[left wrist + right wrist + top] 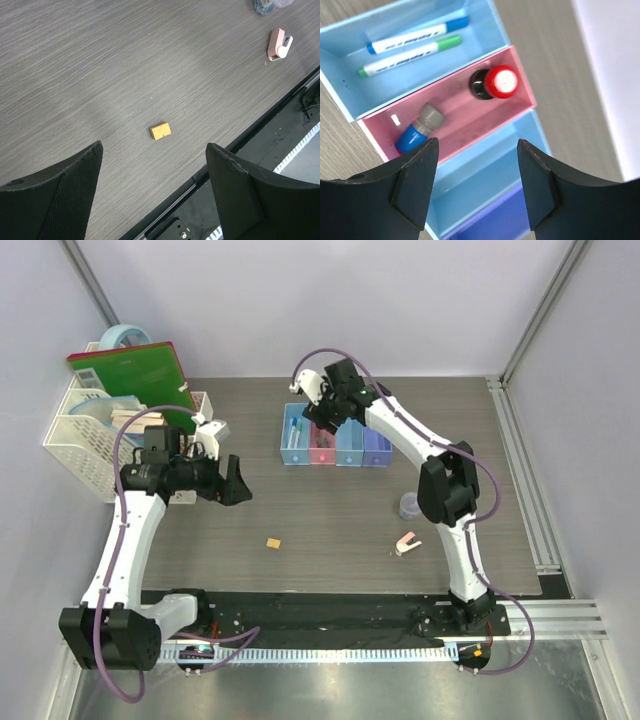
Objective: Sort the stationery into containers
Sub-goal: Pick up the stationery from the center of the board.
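Note:
The row of four joined bins [336,445] stands at the table's back middle. In the right wrist view the first light blue bin [485,25] holds a blue-tipped pen [417,36] and a green-capped pen [410,56]. The pink bin [460,110] holds a red-and-black knob [496,83] and a blue-and-grey piece [417,131]. My right gripper [477,145] is open and empty above the pink bin. My left gripper [154,147] is open and empty above the table, near a yellow block [160,131]. A pink-white clip [407,543] and a grey round tub [409,506] lie at the right.
A white mesh basket [90,430] with a green book [130,365], notebooks and a light blue tape roll [125,335] stands at the back left, close behind my left arm. A black rail [330,615] runs along the near table edge.

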You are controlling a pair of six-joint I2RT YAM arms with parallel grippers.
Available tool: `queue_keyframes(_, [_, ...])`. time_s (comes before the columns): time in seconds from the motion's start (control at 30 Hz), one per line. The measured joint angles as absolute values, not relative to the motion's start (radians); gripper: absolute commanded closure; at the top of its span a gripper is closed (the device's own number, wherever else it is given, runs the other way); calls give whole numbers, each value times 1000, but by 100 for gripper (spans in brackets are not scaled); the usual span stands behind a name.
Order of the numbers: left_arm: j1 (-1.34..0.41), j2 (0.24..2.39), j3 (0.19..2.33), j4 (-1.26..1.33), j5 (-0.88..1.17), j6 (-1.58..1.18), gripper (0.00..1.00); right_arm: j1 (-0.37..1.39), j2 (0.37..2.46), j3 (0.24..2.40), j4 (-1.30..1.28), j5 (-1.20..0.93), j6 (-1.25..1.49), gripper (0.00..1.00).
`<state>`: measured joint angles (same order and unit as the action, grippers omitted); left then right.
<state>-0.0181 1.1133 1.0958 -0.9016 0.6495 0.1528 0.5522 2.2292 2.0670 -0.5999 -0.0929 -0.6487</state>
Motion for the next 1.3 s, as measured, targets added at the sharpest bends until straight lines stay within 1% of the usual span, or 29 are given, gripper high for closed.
queue_keyframes(0.1, [-18, 1113, 1087, -890, 654, 139, 18, 552, 2181, 2055, -576, -73, -652, 31])
queue_keyframes(0.17, [-18, 1111, 1079, -879, 652, 137, 20, 552, 2155, 2049, -562, -57, -651, 30])
queue_keyframes(0.23, [-19, 1110, 1062, -859, 634, 137, 20, 552, 2128, 2028, -550, -46, -647, 30])
queue_keyframes(0.33, [-21, 1129, 1038, -842, 590, 149, 17, 552, 2072, 1967, -565, -43, -641, 29])
queue_keyframes(0.37, [-24, 1145, 1032, -841, 575, 167, 15, 552, 2045, 1935, -576, -46, -641, 29])
queue_keyframes(0.53, [-41, 1264, 1003, -840, 532, 294, 12, 552, 1855, 1702, -682, -75, -652, 28])
queue_keyframes(0.63, [-72, 1338, 998, -846, 516, 362, 8, 552, 1744, 1563, -739, -94, -662, 27])
queue_keyframes(0.77, [-150, 1395, 961, -839, 482, 461, 9, 547, 1572, 1357, -799, -124, -686, 27])
queue_keyframes(0.9, [-263, 1431, 920, -804, 396, 534, 12, 527, 1467, 1250, -836, -160, -692, 27])
queue_keyframes(1.1, [-391, 1479, 891, -750, 276, 635, 12, 506, 1408, 1111, -833, -177, -690, 27])
queue_keyframes(1.3, [-435, 1532, 896, -723, 227, 719, 14, 451, 1409, 1042, -786, -155, -676, 27])
